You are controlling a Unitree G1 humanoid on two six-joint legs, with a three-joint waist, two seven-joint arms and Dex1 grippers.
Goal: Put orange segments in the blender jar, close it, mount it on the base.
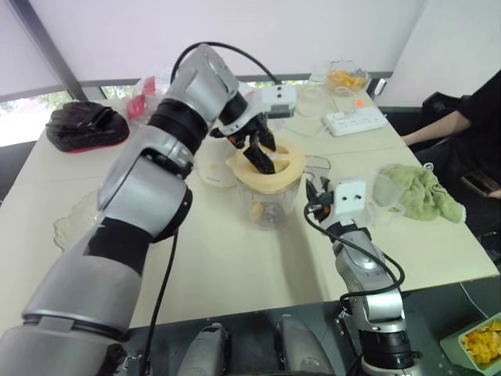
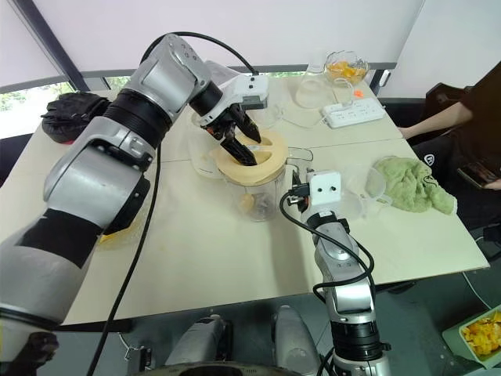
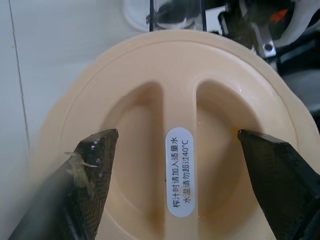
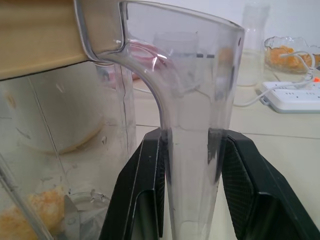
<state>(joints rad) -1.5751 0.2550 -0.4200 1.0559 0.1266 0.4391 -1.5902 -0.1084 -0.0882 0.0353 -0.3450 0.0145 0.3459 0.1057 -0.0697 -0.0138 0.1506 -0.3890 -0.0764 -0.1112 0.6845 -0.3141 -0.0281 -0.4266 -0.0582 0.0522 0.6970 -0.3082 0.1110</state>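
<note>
While hovering over the cream lid [image 3: 175,145] with fingers spread wide either side of its raised centre bar, releasing the left gripper [image 1: 258,151] cleanly and, judging from the seating, pressing the lid level before lifting off. Checking the rim all round, since it is impossible to tell whether it is fully seated. Carrying bits of pulp on the left fingertip [image 3: 92,160], so avoiding smearing the lid's white label. Sitting just behind and left of the jar: the base [image 1: 213,166], cream-white, squat, rounded. Standing upright mid-tabletop [image 1: 235,266]: the blender jar [image 1: 270,205], clear hard ribbed plastic, tapered, capped by the smooth matte lid with two scooped recesses. Resting at the jar bottom: orange segments [image 4: 42,207], soft, glossy, pulpy. Clamping narrow on the jar's clear curved handle [image 4: 192,165]: the right gripper [image 4: 192,190], textured black pads on both sides, steadying the jar; keeping that hold firm until the lid is confirmed down. Next, probably lifting by the handle toward the base. Lying at the far right: a crumpled green cloth [image 1: 423,192], fuzzy.
</note>
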